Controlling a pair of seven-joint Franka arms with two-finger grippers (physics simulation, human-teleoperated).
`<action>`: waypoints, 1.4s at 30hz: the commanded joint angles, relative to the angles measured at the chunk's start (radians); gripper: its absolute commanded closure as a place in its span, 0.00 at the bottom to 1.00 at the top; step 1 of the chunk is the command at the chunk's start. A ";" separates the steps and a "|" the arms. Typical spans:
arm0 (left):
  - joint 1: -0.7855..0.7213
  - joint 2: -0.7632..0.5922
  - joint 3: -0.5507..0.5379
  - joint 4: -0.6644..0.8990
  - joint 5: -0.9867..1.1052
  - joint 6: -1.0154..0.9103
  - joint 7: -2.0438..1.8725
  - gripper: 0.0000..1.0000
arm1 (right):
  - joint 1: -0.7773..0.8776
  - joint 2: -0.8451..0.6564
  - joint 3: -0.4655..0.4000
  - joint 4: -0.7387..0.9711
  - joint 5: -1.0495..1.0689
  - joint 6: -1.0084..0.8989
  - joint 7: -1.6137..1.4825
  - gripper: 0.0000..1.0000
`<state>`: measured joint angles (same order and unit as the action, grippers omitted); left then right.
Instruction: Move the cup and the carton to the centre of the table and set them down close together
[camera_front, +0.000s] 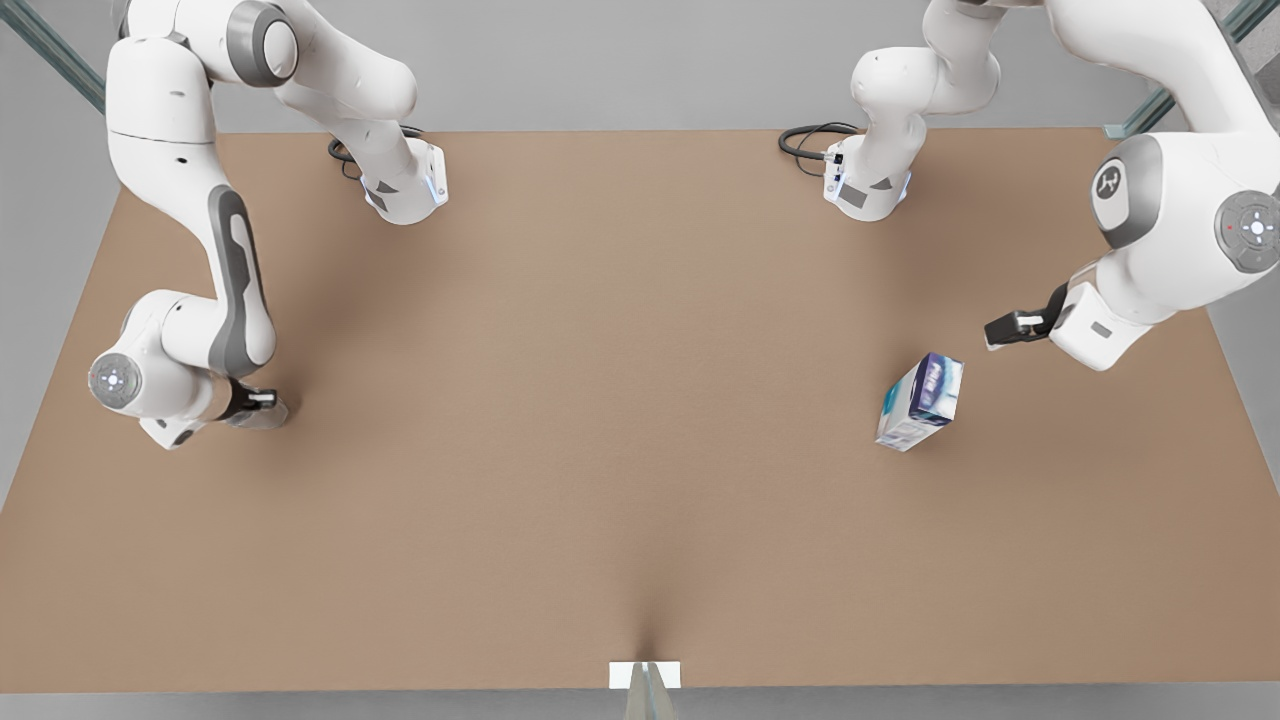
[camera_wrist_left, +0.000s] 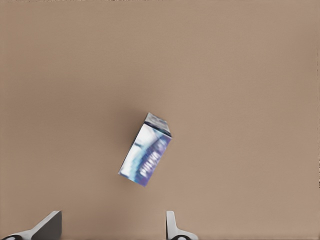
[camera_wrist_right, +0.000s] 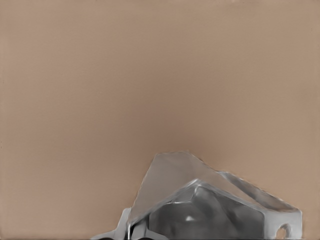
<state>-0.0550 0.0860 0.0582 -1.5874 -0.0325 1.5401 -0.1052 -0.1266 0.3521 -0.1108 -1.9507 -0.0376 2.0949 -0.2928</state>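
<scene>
The carton (camera_front: 921, 402), printed in blue, purple and teal, lies tilted on the table (camera_front: 620, 420) at the front view's right; it also sits mid-picture as the carton (camera_wrist_left: 146, 156) in the left wrist view. My left gripper (camera_front: 1003, 329) hovers open just beyond it, apart from it, with its fingers (camera_wrist_left: 48, 225) spread wide. At the front view's left, my right gripper (camera_front: 252, 404) is low at the table and shut on the pale faceted cup (camera_front: 266, 411). The cup (camera_wrist_right: 190, 192) sits between that gripper's fingers in the right wrist view.
A small white tab (camera_front: 645, 675) marks the table's near edge. Both arm bases (camera_front: 405, 190) (camera_front: 866, 190) stand at the far edge with black cables beside them. Bare brown tabletop stretches between the cup and the carton.
</scene>
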 joint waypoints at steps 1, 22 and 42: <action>0.006 0.000 0.000 0.001 0.000 0.000 -0.001 0.00 | 0.002 -0.005 0.003 0.010 -0.005 -0.003 0.003 0.79; 0.006 -0.006 0.025 0.006 0.003 0.000 0.005 0.00 | 0.734 0.706 0.128 1.132 0.070 -0.047 1.276 0.79; 0.058 -0.051 0.101 -0.444 0.002 0.357 0.274 0.00 | 0.785 0.772 0.128 1.162 0.070 0.025 1.394 0.11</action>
<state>-0.0580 0.0262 0.1537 -2.0310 -0.0227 1.8778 0.1479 0.6663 1.1253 0.0156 -0.7885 0.0322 2.1275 1.1014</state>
